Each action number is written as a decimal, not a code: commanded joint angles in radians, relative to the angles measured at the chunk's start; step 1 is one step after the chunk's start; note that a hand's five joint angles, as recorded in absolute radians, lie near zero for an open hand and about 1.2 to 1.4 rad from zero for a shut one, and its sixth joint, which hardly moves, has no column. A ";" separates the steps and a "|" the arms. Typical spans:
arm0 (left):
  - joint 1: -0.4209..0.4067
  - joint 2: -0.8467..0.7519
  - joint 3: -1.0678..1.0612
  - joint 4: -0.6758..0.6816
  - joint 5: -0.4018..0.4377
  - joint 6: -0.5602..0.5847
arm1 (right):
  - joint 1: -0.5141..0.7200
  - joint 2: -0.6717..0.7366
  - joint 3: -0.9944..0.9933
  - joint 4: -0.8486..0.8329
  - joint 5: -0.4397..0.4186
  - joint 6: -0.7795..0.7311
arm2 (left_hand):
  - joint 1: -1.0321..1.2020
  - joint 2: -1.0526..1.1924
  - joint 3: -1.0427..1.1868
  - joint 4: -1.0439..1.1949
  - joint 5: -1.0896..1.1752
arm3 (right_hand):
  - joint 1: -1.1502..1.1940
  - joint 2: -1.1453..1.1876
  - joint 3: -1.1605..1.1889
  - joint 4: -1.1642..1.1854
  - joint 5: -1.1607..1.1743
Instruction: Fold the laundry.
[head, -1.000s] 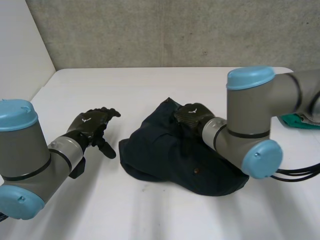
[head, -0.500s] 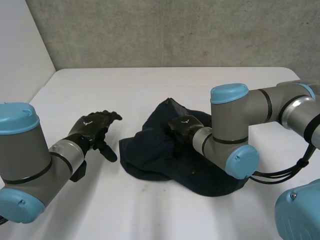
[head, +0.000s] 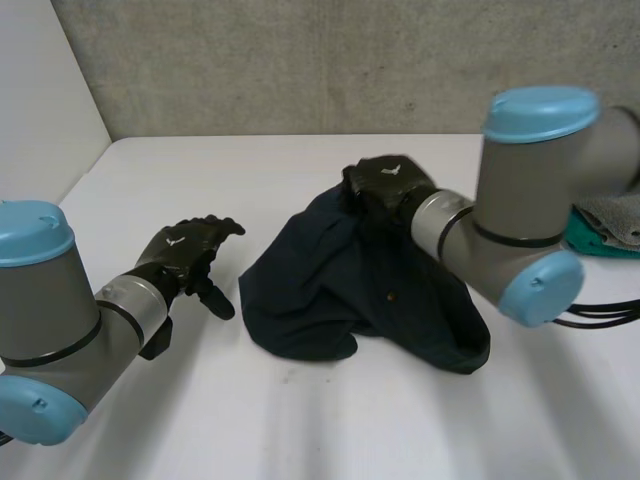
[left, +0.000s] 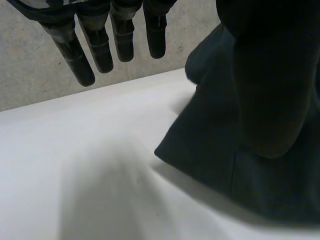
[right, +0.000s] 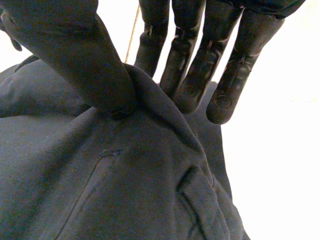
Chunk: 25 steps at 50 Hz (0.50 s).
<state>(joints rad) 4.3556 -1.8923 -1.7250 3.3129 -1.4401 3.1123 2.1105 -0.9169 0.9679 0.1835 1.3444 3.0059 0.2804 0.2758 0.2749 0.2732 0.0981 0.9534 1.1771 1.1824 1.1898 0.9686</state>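
Note:
A dark navy garment lies crumpled in the middle of the white table, with its far part pulled up into a peak. My right hand holds that peak. In the right wrist view a fold of the cloth is pinched between the thumb and the fingers. My left hand hovers over the table to the left of the garment, apart from it. Its fingers hang straight and hold nothing, and the garment's near edge lies beside them.
A heap of teal and grey cloth lies at the table's right edge behind my right arm. A concrete wall closes the far side. A white wall stands to the left.
My right hand has shut on the garment's upper part and lifted it up and back, stretching the cloth into a peak. The left hand has stayed where it was.

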 joint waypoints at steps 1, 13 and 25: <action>-0.019 -0.063 0.021 0.013 -0.003 0.003 | -0.038 -0.071 0.127 -0.030 -0.005 0.001 | 0.036 0.040 0.041 0.043 0.044 | 0.443 0.219 0.214 0.206 0.253; -0.063 -0.203 0.128 0.020 -0.005 0.063 | -0.058 -0.157 0.262 -0.087 -0.008 -0.004 | 0.203 0.207 0.208 0.210 0.210 | 0.443 0.219 0.214 0.206 0.253; -0.133 -0.254 0.222 0.065 -0.019 0.065 | -0.066 -0.223 0.322 -0.108 0.001 -0.053 | 1.116 1.120 1.121 1.123 1.124 | 0.443 0.219 0.214 0.206 0.253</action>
<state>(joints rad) 4.2528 -2.1508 -1.5445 3.3736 -1.4486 3.1779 2.0473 -1.1129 1.2841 0.0753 1.3380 2.9893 1.1466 1.1602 1.1500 1.1580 0.9691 0.9534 1.1771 1.1824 1.1901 0.9876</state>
